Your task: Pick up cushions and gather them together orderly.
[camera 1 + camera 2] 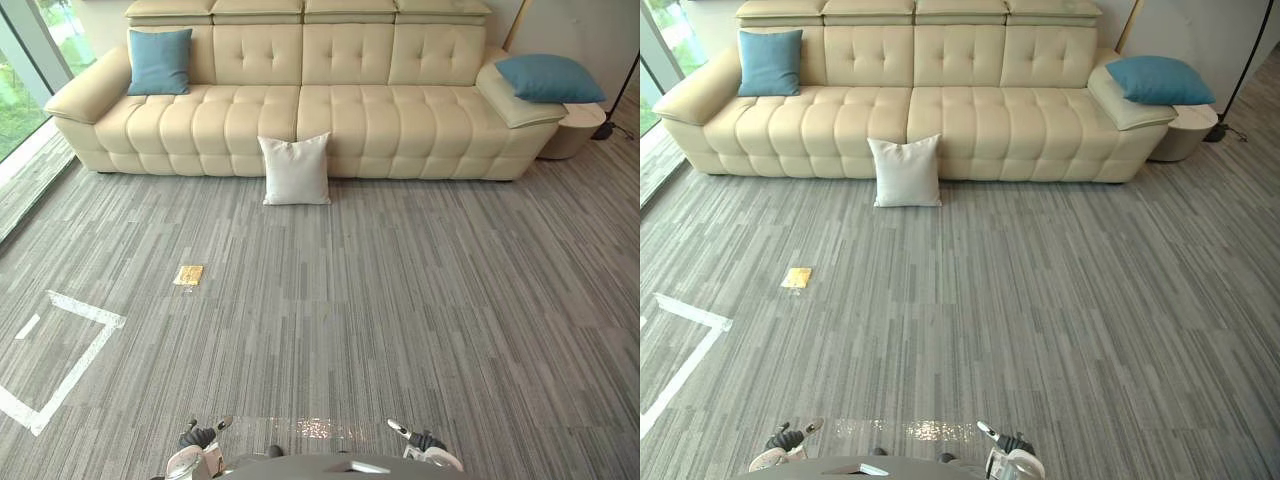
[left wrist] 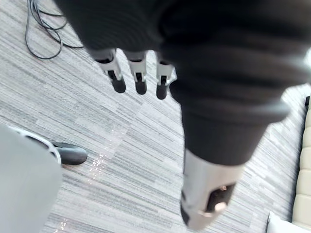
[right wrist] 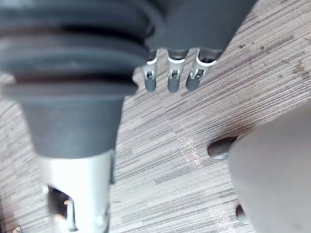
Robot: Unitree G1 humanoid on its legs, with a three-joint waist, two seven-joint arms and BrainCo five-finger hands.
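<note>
Down at the near edge, the left hand (image 1: 197,440) and the right hand (image 1: 425,442) hang low over the grey striped carpet floor (image 1: 400,300). Each one's fingers (image 2: 139,77) (image 3: 172,77) are straight and relaxed and hold nothing.

Further out on the left, a white tape outline (image 1: 60,350) marks the carpet, and beyond it lies a small flat yellow square (image 1: 188,274). Further still, a white square fabric cushion (image 1: 295,169) stands on the floor, leaning against the front of the long cream tufted sofa (image 1: 350,110). A blue square cushion (image 1: 160,61) sits upright at the left end of the seat, and a second blue cushion (image 1: 549,77) lies flat on the right armrest, above a round beige side table (image 1: 575,130).

Nothing is gathered yet, and all three cushions are well apart.

The risks as I see them:
- Reaching low for the white cushion could unsettle a two-legged robot.
- A clumsy touch could knock the white cushion flat.
- A nudge could send the armrest cushion sliding onto the table.
- The yellow square lies near the likely walking path.
</note>
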